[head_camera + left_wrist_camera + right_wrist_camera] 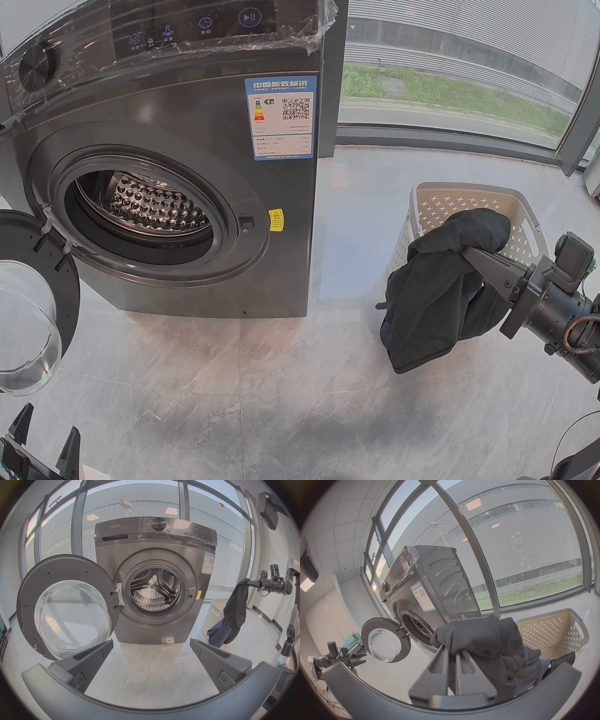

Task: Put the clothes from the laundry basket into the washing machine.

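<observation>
My right claw point(467, 251) clamps the dark garment point(431, 300), which hangs over the laundry basket point(437, 200). My left claw point(49, 425) stands wide. Risk: the trailing hem may snag the washing machine point(187, 125) opening and pull free.

Dark garment point(437, 300) dangles beside beige basket point(465, 187) — washer point(206, 119) door point(34, 294) open.
</observation>
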### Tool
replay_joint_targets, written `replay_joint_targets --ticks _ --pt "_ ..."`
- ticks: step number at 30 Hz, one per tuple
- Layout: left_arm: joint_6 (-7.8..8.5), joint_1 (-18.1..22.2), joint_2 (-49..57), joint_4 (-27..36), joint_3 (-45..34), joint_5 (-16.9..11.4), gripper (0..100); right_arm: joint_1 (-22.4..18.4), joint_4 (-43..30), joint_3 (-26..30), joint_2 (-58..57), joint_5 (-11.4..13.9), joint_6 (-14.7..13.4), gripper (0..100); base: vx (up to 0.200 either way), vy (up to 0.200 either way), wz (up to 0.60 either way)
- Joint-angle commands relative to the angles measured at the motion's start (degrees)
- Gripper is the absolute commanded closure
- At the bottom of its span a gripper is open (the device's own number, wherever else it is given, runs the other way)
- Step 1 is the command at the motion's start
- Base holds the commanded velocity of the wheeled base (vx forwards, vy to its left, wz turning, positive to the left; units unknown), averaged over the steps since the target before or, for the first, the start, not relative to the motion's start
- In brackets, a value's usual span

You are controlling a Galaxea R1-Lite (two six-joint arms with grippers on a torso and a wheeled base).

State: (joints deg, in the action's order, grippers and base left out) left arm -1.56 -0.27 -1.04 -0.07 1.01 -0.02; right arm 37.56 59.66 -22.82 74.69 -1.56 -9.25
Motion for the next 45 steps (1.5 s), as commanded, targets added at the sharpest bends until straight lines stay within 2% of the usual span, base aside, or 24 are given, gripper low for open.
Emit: replay_joint_targets --ticks 1,7,28,34,45 --pt "-0.02 0.0 0.8 0.0 -0.9 0.0 0 0.0 -0.1 0.1 0.1 0.0 0.0 100 -0.2 0.0 0.0" --pt "-0.02 0.0 0.8 0.0 -0.9 0.0 0 0.0 -0.1 0.1 0.1 0.0 -0.1 100 0.0 0.0 0.0" --pt "-0.02 0.0 0.8 0.0 -0.9 0.0 0 -0.1 -0.1 0.1 0.2 -0.3 -0.2 100 0.0 0.2 0.0" --pt "0.07 0.0 0.8 0.0 -0.9 0.0 0 -0.4 -0.1 0.1 0.2 -0.3 -0.2 100 0.0 0.0 0.0" --pt "0.07 0.0 0.8 0.0 -0.9 0.0 0 -0.7 -0.3 0.1 0.3 -0.4 -0.4 100 -0.164 0.0 0.0"
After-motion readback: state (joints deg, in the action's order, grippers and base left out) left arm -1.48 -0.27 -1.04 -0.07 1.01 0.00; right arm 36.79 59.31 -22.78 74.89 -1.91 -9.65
